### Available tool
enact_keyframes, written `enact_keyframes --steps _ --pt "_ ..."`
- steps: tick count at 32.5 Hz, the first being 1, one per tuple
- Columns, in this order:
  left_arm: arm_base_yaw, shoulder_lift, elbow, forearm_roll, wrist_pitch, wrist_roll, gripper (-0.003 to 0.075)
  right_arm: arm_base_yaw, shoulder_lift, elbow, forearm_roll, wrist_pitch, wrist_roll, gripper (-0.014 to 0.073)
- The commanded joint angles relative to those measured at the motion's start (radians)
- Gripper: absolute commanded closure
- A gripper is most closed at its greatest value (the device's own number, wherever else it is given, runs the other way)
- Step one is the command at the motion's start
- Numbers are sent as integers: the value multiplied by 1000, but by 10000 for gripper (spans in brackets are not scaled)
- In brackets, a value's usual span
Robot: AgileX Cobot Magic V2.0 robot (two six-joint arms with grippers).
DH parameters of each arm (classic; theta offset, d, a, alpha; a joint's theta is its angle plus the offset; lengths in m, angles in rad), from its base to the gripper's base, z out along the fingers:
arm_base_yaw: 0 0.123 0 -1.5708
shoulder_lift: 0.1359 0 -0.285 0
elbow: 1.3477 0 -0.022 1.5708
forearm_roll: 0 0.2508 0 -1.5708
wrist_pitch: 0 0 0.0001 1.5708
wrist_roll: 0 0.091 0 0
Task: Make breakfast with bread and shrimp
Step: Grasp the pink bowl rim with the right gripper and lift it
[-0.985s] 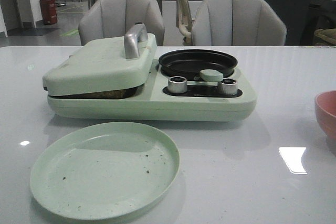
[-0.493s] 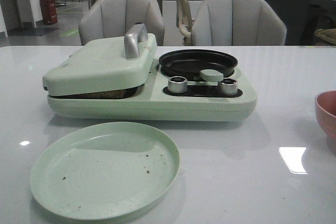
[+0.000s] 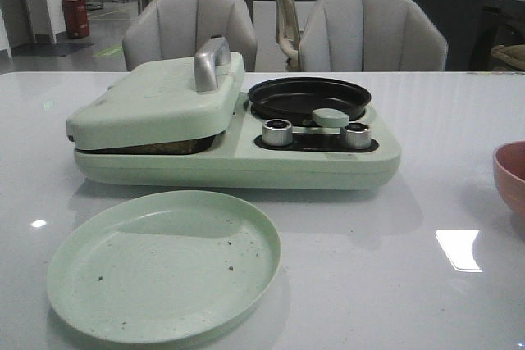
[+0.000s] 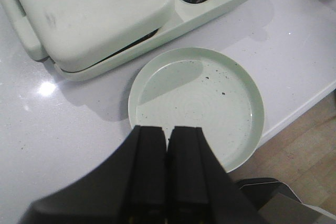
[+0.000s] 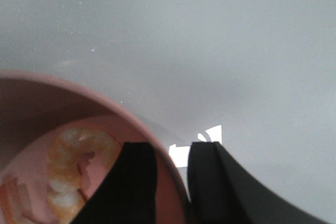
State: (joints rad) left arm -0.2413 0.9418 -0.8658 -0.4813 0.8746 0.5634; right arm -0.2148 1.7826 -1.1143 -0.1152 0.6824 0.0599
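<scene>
The shrimp (image 5: 68,166), pale orange and curled, lie inside a pink bowl (image 5: 79,90) that stands at the table's right edge (image 3: 510,174). My right gripper (image 5: 172,150) straddles the bowl's rim, one finger inside and one outside, closing on the wall. The bread (image 3: 164,147) shows only as a brown strip in the gap under the lid (image 3: 156,96) of the green breakfast maker. My left gripper (image 4: 168,129) is shut and holds nothing; it hovers over the near edge of an empty pale green plate (image 4: 194,103). Neither gripper appears in the front view.
Beside the lid, the maker has an empty black round pan (image 3: 308,96), two silver knobs (image 3: 277,131) and a round green knob (image 3: 330,117). The plate (image 3: 164,264) lies in front of the maker, near the table's front edge. Two grey chairs (image 3: 373,34) stand behind the table.
The pink bowl has shifted very slightly to the right in the front view. Nothing else has visibly moved.
</scene>
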Motion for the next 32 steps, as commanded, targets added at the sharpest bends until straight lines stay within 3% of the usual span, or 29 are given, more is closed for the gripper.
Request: enact_keyframes --steps 1,9,18,26,32 --pt "-6 -15 -24 -37 -51 -5 619 -5 -45 -33 -14 -25 -6 438" --pt "-6 -15 -24 -37 -51 -5 619 -2 -59 -33 -14 -30 -6 553" --pt "-6 -15 -24 -37 -51 -5 619 39 -135 -158 -33 -37 -36 556" --pt "-6 -15 -24 -37 -51 -5 619 197 -141 -397 -173 25 -67 554" --pt "-6 -15 -24 -37 -51 -5 619 359 -122 -558 -347 26 -67 545"
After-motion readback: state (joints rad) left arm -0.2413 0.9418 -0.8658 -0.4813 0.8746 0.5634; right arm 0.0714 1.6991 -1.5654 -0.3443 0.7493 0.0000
